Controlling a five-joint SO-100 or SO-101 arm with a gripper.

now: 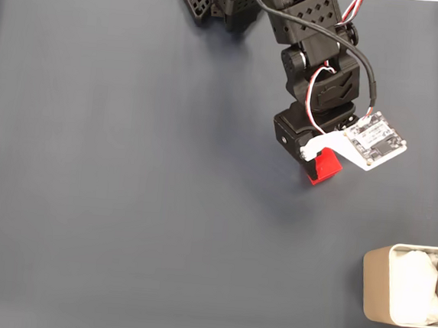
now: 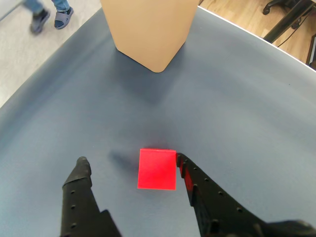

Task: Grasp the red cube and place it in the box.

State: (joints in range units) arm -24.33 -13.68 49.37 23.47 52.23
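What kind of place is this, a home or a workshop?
Probably an office or hobby room, though I cannot be sure: a dark grey table mat, wooden flooring with an office chair base, and a person's feet.

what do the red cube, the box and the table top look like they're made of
Cube: probably plastic or painted wood; flat matte red faces, crisp edges, no glare.
Box: likely plastic or coated card; smooth beige walls, rounded corners, faint sheen. White lining looks like soft crumpled fabric or paper.
Table: dark grey-blue matte sheet, possibly a mat or cloth.
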